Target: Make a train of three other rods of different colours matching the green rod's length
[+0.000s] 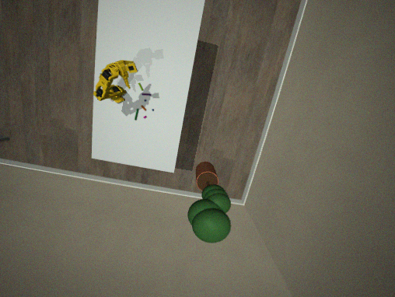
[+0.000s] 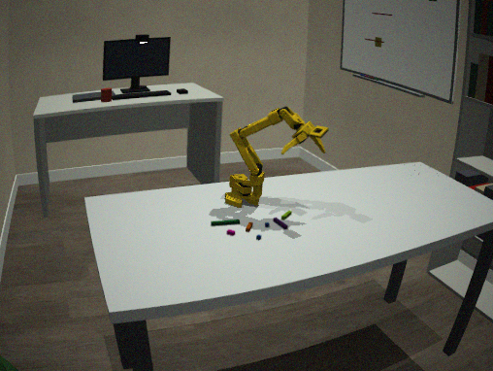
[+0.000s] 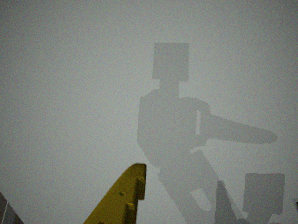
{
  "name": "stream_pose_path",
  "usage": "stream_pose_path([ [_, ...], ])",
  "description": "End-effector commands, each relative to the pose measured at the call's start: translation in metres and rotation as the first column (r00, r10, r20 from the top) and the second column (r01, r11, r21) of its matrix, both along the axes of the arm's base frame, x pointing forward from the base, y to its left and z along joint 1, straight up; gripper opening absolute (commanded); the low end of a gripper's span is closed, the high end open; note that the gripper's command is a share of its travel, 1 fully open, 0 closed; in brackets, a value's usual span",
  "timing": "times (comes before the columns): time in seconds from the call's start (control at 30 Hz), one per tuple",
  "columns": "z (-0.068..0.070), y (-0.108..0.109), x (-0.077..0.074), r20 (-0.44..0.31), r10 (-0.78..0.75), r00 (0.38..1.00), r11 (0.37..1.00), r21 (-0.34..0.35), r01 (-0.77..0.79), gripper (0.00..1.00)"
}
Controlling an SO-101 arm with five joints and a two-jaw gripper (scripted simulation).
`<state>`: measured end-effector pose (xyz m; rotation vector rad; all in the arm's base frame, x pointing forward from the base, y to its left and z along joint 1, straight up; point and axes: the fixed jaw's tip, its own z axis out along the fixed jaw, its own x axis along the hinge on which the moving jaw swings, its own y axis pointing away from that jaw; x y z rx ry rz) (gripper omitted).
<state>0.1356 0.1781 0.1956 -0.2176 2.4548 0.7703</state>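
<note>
Hovering open, yellow gripper (image 1: 131, 78) (image 2: 304, 152), 7 rods (lettering unseen).

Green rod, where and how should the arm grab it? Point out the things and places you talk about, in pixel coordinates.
Best around the middle of the green rod (image 1: 137, 114) (image 2: 225, 222), probably from straight above, pincer (image 2: 304, 150) closing across its long sides: it lies flat, long and thin, with visible space along both sides.

On one table (image 1: 120, 144) (image 2: 291, 262) (image 3: 75, 75), seven rods can be counted: two blue rods (image 1: 145, 100) (image 1: 152, 110) (image 2: 267, 224) (image 2: 258, 237), one lime rod (image 1: 141, 86) (image 2: 286, 215), one purple rod (image 1: 146, 94) (image 2: 280, 223), one orange rod (image 1: 143, 108) (image 2: 249, 226), one magenta rod (image 1: 145, 117) (image 2: 231, 232) and one green rod (image 1: 136, 114) (image 2: 225, 222). Also one desk (image 2: 160, 103), one monitor (image 2: 137, 59), one red cup (image 2: 106, 94) and one whiteboard (image 2: 403, 53) are seen.
</note>
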Motion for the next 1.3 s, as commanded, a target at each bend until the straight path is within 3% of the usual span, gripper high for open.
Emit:
stream_pose_path([
  [0.0, 0.006, -0.002, 0.003, 0.041, 0.004, 0.999, 1.0, 0.012, -0.005, 1.0],
  [0.4, -0.011, -0.008, 0.011, 0.048, 0.029, 0.998, 0.996, -0.082, -0.025, 1.0],
  [0.43, -0.028, -0.008, 0.007, -0.018, 0.03, 0.999, 0.99, -0.138, -0.032, 1.0],
  [0.97, -0.039, -0.018, 0.013, 0.019, 0.078, 0.997, 0.974, -0.216, -0.072, 1.0],
  [1.0, -0.059, -0.02, 0.008, -0.064, 0.076, 0.995, 0.957, -0.276, -0.09, 1.0],
  [1.27, -0.063, -0.025, 0.011, -0.042, 0.11, 0.993, 0.944, -0.309, -0.118, 1.0],
])
